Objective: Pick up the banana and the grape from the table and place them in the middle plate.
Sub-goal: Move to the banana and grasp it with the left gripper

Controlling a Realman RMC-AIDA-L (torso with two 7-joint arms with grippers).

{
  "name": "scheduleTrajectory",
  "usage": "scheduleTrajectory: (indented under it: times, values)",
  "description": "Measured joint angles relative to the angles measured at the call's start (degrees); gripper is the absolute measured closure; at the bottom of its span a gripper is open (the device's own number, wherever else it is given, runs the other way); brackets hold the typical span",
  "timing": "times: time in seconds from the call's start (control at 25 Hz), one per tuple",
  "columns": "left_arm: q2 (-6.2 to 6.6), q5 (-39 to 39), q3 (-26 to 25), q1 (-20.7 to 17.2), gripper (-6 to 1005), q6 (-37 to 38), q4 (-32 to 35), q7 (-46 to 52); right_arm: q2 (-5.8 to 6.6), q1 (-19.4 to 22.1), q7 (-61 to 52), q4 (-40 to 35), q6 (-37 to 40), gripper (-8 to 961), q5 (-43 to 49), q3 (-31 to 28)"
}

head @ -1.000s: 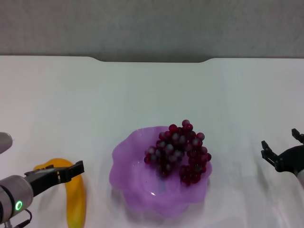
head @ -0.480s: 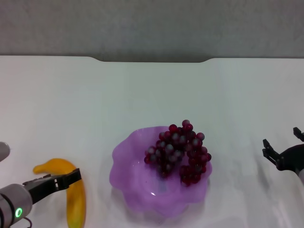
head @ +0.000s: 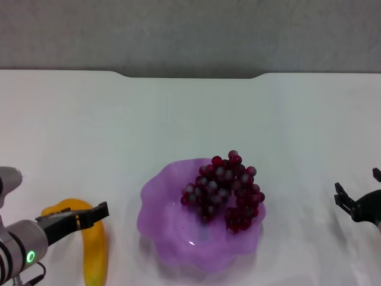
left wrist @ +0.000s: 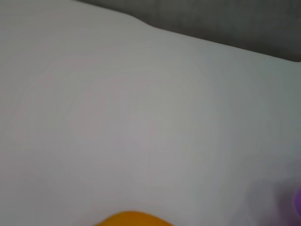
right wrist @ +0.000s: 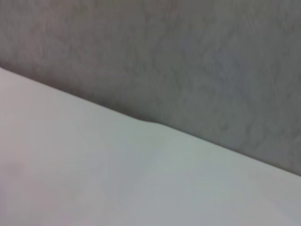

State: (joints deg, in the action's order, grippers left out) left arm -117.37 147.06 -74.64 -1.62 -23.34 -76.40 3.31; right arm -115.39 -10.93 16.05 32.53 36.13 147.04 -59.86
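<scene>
The banana lies on the white table at the near left; its yellow-orange edge also shows in the left wrist view. My left gripper hovers over the banana's far, curved end. The grape bunch lies in the middle plate, a purple scalloped dish at the table's centre front. My right gripper is open and empty, low at the right, well clear of the plate.
The table's notched far edge meets a grey wall; it also shows in the right wrist view. A sliver of the purple plate shows in the left wrist view.
My left gripper dipped toward the banana, then shifted slightly right over its curved end. My right gripper drew back to the right and lower. Banana, grapes and plate have not moved.
</scene>
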Motion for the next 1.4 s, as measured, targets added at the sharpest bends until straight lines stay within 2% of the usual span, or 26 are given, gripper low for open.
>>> scheduleTrajectory:
  times: [0.2,0.28,0.36,0.56,0.84,1.4]
  values:
    - [0.02,8.2,-0.9,0.9,147,-2.2,-0.8,5.7,-0.07,0.0,-0.2,-0.6,-0.2,73,0.0,0.0]
    - [-0.03,14.3,-1.5,2.3,148,-6.3,-1.5,10.3,-0.08,0.0,-0.2,-0.4,0.0,73,0.0,0.0]
    - [0.00,17.1,-1.6,3.7,150,-9.6,-1.8,13.0,-0.09,0.0,-0.2,-0.3,0.0,73,0.0,0.0]
    - [0.16,17.5,-1.2,6.2,154,-15.3,-3.5,13.9,-0.09,-0.3,-0.3,-0.6,0.0,73,0.0,0.0]
    - [0.18,17.6,1.3,6.8,159,-19.8,-9.2,13.8,-0.05,-0.1,-0.2,-0.7,-0.2,74,-1.0,0.1]
    - [0.11,17.6,0.9,7.5,170,-18.1,-3.9,15.2,0.00,-0.2,0.0,-0.5,0.1,74,-1.3,0.4]
